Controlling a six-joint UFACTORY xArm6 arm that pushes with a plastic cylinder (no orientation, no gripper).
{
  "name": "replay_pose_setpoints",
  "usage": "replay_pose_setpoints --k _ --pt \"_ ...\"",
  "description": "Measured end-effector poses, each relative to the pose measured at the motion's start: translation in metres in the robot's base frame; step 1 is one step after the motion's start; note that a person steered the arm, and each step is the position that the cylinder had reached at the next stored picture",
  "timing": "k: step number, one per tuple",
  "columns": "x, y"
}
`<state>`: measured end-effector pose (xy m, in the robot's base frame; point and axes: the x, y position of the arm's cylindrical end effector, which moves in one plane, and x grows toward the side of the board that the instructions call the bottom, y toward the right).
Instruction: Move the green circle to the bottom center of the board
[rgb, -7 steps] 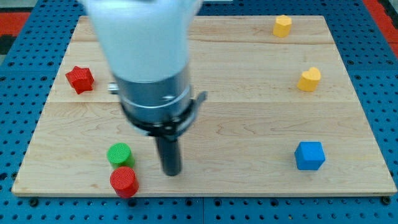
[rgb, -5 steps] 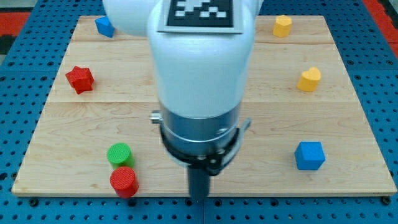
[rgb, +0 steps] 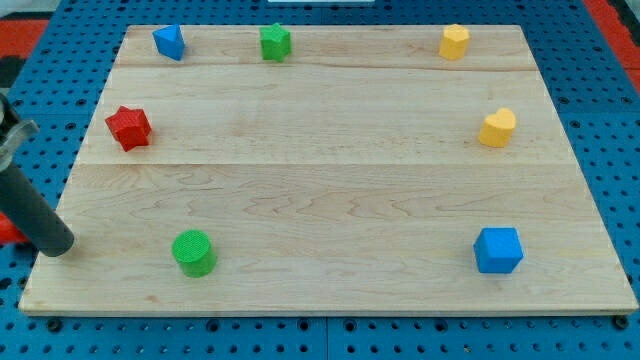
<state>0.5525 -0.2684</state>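
Note:
The green circle (rgb: 193, 252) stands on the wooden board (rgb: 330, 200) near its bottom left, a little above the bottom edge. My dark rod comes in slanted from the view's left edge. My tip (rgb: 57, 246) rests at the board's left edge, well to the left of the green circle and apart from it. No block touches the green circle.
A red star (rgb: 128, 128) is at the left. A blue block (rgb: 169, 42), a green star (rgb: 275, 42) and a yellow block (rgb: 454, 41) line the top. A yellow heart (rgb: 497, 128) and a blue cube (rgb: 498, 250) are at the right. A red scrap (rgb: 8, 230) shows behind the rod.
The arm has swung from the bottom middle to the far left, uncovering the top blocks. The red circle that stood against the green circle is gone from there. The green circle has barely moved.

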Motion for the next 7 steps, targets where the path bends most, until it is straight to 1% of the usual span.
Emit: replay_pose_setpoints --k 1,3,4,6,7 --pt "0.000 0.035" --pt "0.021 0.200" --pt "0.021 0.186" --pt "-0.057 0.111" --pt "-0.064 0.105"
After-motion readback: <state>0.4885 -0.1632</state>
